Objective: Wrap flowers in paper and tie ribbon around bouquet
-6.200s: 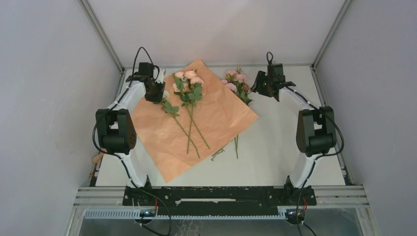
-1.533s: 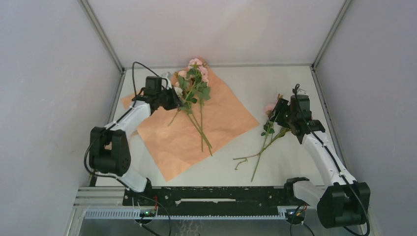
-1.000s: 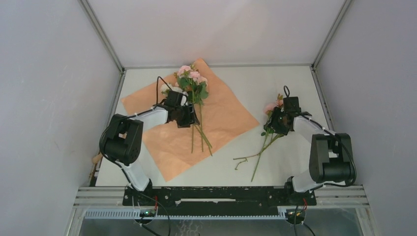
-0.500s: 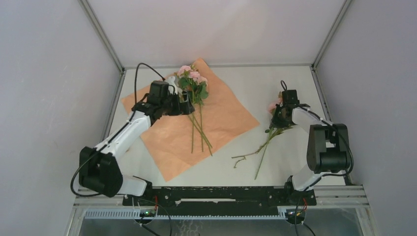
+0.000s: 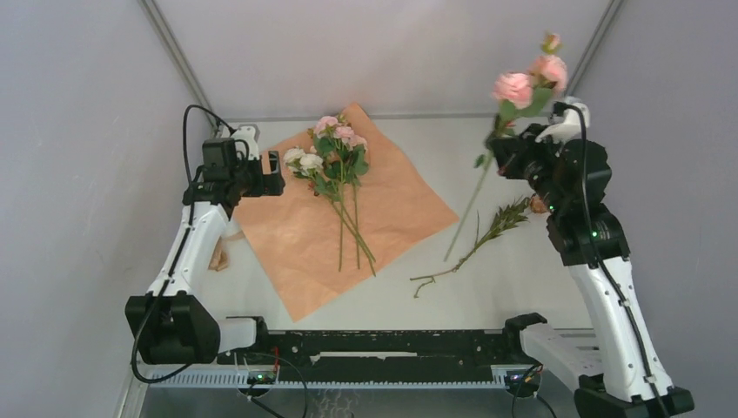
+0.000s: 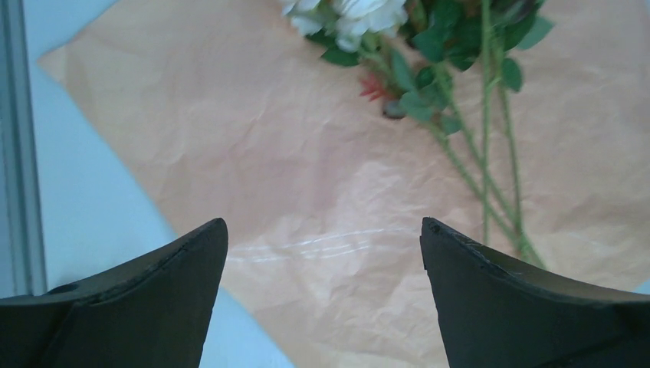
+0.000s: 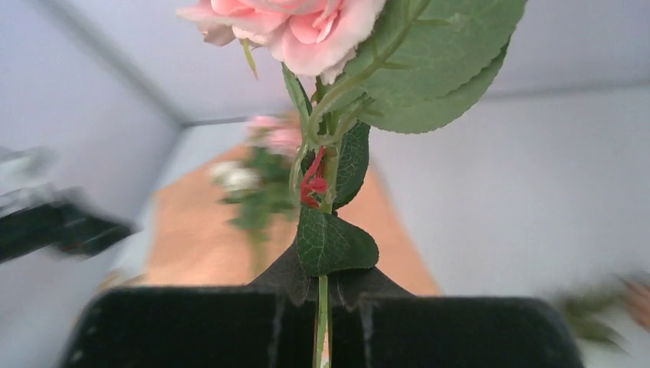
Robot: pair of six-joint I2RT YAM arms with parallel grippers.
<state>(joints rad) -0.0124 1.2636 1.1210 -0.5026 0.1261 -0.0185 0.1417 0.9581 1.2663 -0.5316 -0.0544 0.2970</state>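
Pink rose stem [image 5: 513,89] is hanging clamped in our right pincer [image 7: 320,287], left pincer [image 6: 323,234] gaping empty; we're aiming it parallel onto the flowers [image 5: 335,161].

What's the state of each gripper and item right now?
paper: spread flat on the table, unfolded.
flower bunch: lying on the paper, not held.
left gripper: open, empty, above the paper.
right gripper: shut on the rose stem.
rose stem: held in the air, bloom up.
leafy sprig: lying on the table, right of the paper.
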